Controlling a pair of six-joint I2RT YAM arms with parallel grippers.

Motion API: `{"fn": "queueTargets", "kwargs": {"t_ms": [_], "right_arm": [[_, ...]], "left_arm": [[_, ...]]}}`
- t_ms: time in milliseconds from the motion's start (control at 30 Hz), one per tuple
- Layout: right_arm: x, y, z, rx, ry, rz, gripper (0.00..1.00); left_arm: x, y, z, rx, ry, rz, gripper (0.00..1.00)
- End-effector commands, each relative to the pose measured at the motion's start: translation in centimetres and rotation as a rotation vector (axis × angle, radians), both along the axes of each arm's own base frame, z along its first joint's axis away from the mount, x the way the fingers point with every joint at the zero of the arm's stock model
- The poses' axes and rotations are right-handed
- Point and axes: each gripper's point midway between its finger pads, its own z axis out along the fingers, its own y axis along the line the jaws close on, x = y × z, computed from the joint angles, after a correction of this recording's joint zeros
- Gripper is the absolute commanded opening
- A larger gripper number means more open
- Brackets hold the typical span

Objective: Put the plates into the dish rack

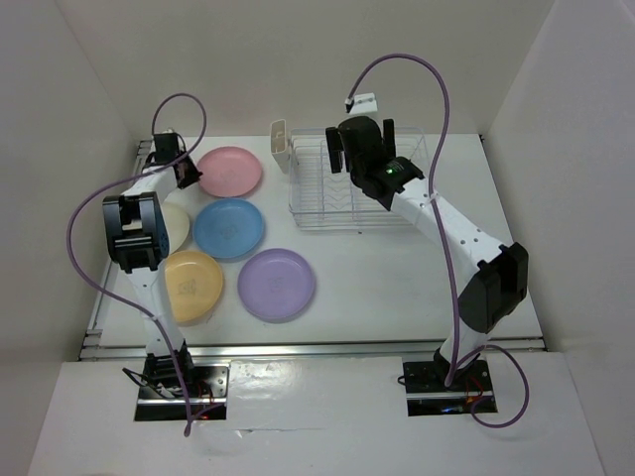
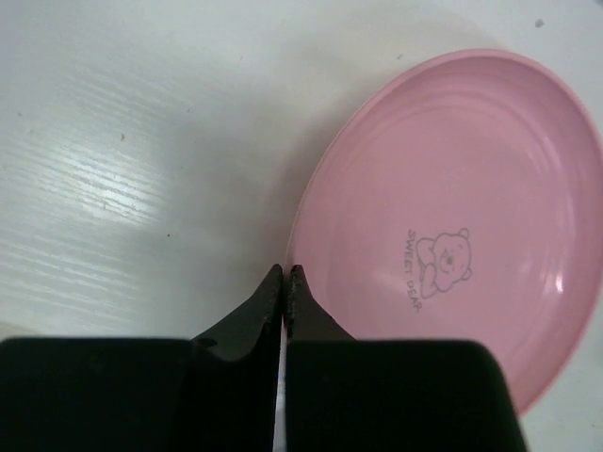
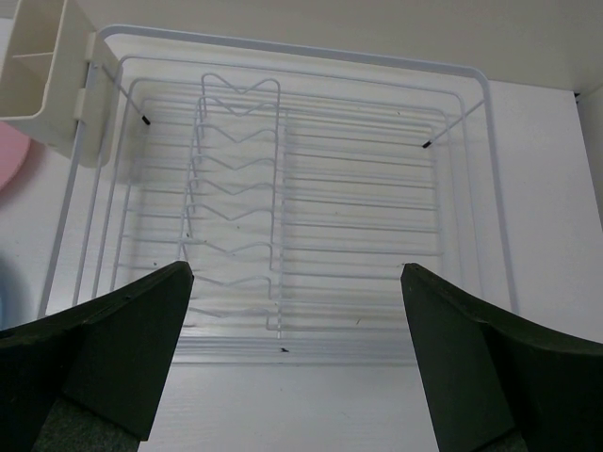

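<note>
The pink plate [image 1: 230,171] lies at the back left of the table. My left gripper [image 1: 189,175] is at its left rim. In the left wrist view the left gripper [image 2: 285,273] is shut on the rim of the pink plate [image 2: 452,226], one finger outside it and one inside. The blue plate [image 1: 228,228], purple plate [image 1: 277,284] and orange-yellow plate [image 1: 191,286] lie flat. The cream-white plate [image 1: 179,220] is partly hidden by the left arm. My right gripper [image 1: 362,147] hangs open and empty over the dish rack [image 1: 327,208], which also shows in the right wrist view [image 3: 311,179].
A cream cutlery cup [image 1: 279,146] hangs on the rack's left end, close to the pink plate; it also shows in the right wrist view [image 3: 47,66]. White walls enclose the table on the left, back and right. The rack holds nothing.
</note>
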Motion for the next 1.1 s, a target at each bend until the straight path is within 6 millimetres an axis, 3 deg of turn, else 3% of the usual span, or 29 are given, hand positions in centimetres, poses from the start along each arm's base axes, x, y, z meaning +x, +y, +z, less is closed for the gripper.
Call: {"fn": "queueTargets", "kwargs": {"t_ms": [0,167,200,367,433,500,567,667,700,733,767,867,967,1067], "right_arm": [[-0.1,1.4,2.0,0.037,-0.054,0.027,1.0],[-0.3,1.8,2.0,0.038,-0.054,0.036,1.0],[-0.3,1.8,1.6,0.032,-0.047,0.036,1.0],[-0.5,1.1,1.6,0.008,-0.053,-0.006,1.0],[-0.6,-0.3,4.1,-0.014,-0.126,-0.054,1.0],[-0.7,-1.0,4.8,-0.046,-0.162,-0.062,1.0],[-0.9,-1.4,7.1,-0.055,-0.24,-0.049,1.0],[-1.3,-1.8,8.5,-0.044,-0.282,-0.049,1.0],[-1.4,-1.8,8.5,-0.044,-0.283,-0.049,1.0],[-1.4,-1.8,8.5,-0.044,-0.283,-0.049,1.0],[-1.6,-2.2,9.1,-0.039,-0.293,-0.059,1.0],[-1.9,-2.4,8.7,-0.034,-0.286,-0.061,1.0],[-2.5,-3.2,9.2,-0.029,-0.289,-0.087,1.0],[-2.7,-3.3,9.2,-0.029,-0.289,-0.087,1.0]], "left_arm": [[2.8,0.3,10.7,0.06,-0.287,-0.04,0.0],[3.7,0.4,17.4,0.107,-0.45,-0.058,0.0],[3.9,0.3,18.0,0.135,-0.46,-0.088,0.0],[4.4,-2.1,24.9,0.241,-0.629,-0.285,0.0],[4.0,-4.4,28.2,0.254,-0.727,-0.4,0.0],[4.1,-6.1,29.7,0.305,-0.763,-0.454,0.0],[4.4,-8.4,31.0,0.425,-0.799,-0.474,0.0],[3.9,-12.5,34.2,0.645,-0.944,-0.447,0.0],[3.6,-13.6,33.2,0.711,-0.958,-0.436,0.0],[2.5,-17.0,36.6,0.778,-1.109,-0.404,0.0],[2.3,-16.9,37.4,0.894,-1.11,-0.339,0.0],[0.8,-19.0,39.9,1.012,-1.209,-0.193,0.0],[-1.1,-22.2,40.4,1.106,-1.348,-0.215,0.0],[-0.7,-23.6,38.4,1.056,-1.352,-0.305,0.0]]}}
